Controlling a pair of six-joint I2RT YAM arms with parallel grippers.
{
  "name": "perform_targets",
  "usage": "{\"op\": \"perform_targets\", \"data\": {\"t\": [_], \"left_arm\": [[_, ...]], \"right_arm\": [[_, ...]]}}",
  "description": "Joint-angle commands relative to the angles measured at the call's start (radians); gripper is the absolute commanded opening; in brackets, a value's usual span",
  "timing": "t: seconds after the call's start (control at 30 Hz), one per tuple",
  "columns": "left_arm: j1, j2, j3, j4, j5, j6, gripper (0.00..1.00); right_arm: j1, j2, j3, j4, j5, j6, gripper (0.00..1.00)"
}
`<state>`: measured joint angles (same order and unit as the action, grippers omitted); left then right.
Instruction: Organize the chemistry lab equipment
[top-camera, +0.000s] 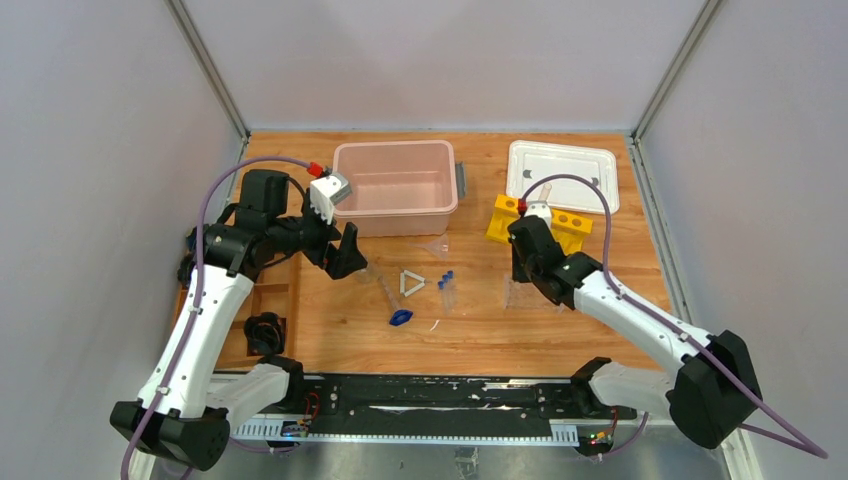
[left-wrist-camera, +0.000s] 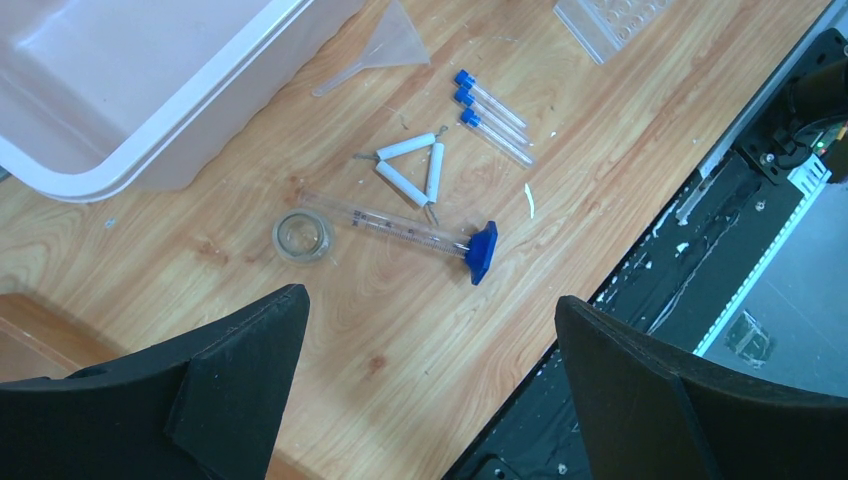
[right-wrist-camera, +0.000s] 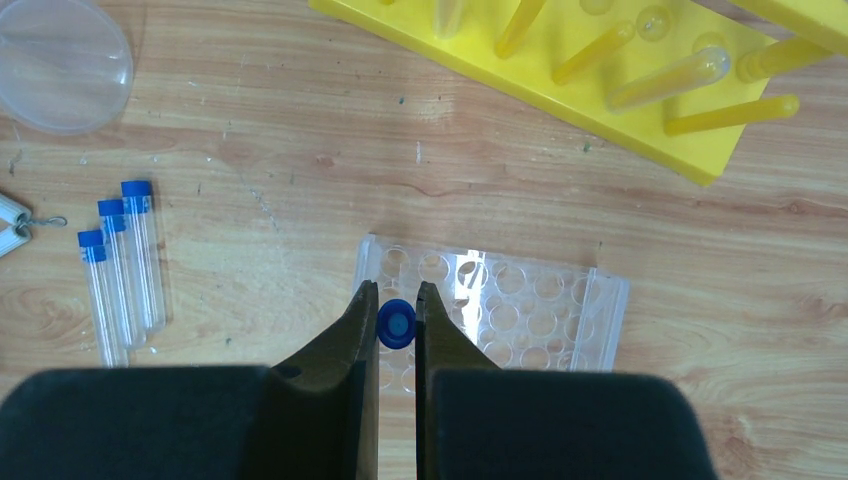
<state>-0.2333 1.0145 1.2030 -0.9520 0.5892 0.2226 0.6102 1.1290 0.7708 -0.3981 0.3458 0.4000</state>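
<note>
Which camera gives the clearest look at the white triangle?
The left wrist view: the white triangle lies whole, all three sides visible. The top external view shows it small; the right wrist view catches only a corner at its left edge.

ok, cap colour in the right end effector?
Blue cap, pinched in the right end effector; right wrist view shows it best.

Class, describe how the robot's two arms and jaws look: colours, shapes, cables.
The left arm and right arm have white links, black joints and black bases. A purple cable with a red connector runs along each to a white wrist camera. The jaws are black, tapering wedges.
</note>
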Motion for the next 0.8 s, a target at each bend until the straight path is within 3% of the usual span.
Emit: {"op": "perform_targets", "data": {"t": [0.0, 0.77], "left_arm": [[-0.005, 0.0, -0.003, 0.007, -0.008, -0.011, 1.0], [-0.006, 0.002, -0.002, 0.007, -0.008, -0.008, 1.0]], "right_arm": [[-0.021, 0.018, -0.035, 0.107, 0.032, 0.007, 0.0], [-0.023, 0.058, -0.042, 0.109, -0.008, 0.057, 0.0]]}}
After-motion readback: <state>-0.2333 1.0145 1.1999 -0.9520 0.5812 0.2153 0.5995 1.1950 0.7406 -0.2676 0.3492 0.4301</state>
